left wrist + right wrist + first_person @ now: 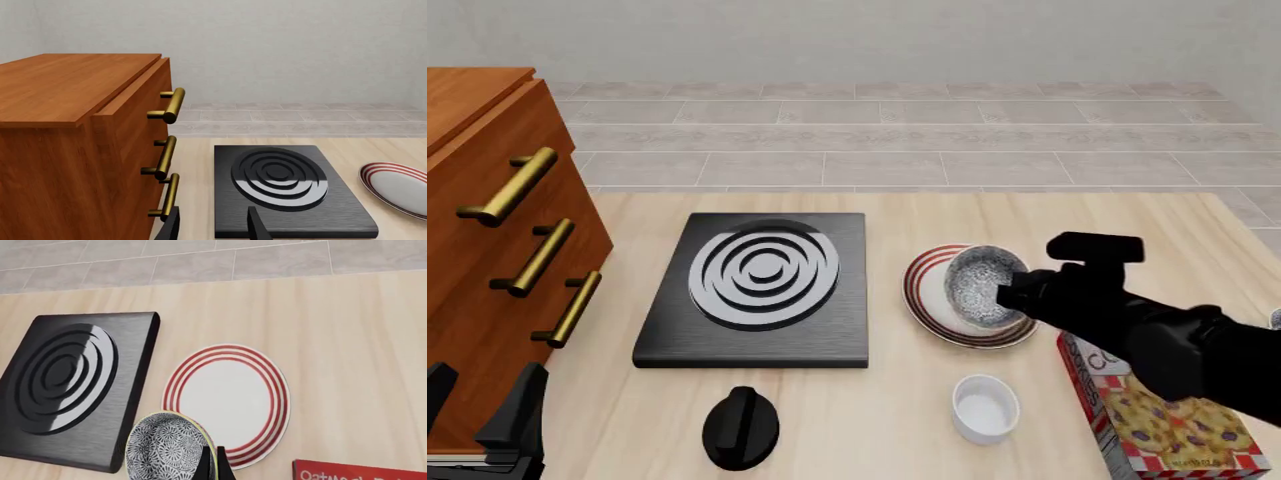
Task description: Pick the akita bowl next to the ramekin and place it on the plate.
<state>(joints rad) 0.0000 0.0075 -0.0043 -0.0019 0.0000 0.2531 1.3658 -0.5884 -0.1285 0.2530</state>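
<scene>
The right gripper [1010,296] holds the bowl [984,289] by its rim over the plate [926,297]; in the front view the bowl is tipped so its speckled inside faces the camera, and its outline overlaps the plate's middle and right side. In the right wrist view the fingers [204,464] are pinched on the bowl's edge, one on each side of the wall, with the speckled inside of the bowl [167,450] showing beside them and the plate [227,397] bare underneath, so the bowl appears lifted clear of the plate rather than resting on it. The ramekin [985,408] stands on the table near the plate, on the camera's side. The burner [763,284] lies just left of the plate. The left gripper [215,225] hangs spread and empty, near the burner [283,182] and well apart from the plate.
</scene>
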